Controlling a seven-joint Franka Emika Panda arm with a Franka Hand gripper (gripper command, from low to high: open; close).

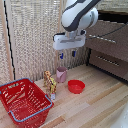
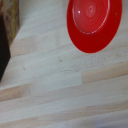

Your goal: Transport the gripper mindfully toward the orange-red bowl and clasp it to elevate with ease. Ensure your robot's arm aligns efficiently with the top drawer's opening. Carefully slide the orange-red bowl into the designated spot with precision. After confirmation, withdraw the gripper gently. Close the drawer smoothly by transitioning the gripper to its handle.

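Observation:
The orange-red bowl (image 1: 76,86) sits upright and empty on the wooden table, beside the pink cup. In the wrist view the orange-red bowl (image 2: 95,22) shows from above, cut off by the frame edge. My gripper (image 1: 67,54) hangs well above the table, higher than the bowl and slightly toward the exterior view's left of it. Its two dark-blue fingers (image 1: 61,55) are spread apart with nothing between them, and they do not show in the wrist view. The robot's arm (image 1: 80,15) comes down from the top. The top drawer (image 1: 107,46) with its handle (image 1: 111,33) is on the exterior view's right.
A pink cup (image 1: 61,74) and a small yellow toy figure (image 1: 49,81) stand near the bowl. A big red wire basket (image 1: 22,100) sits at the front on the exterior view's left. A shorter drawer front (image 1: 107,64) lies below the top drawer. A woven screen (image 1: 30,40) stands behind.

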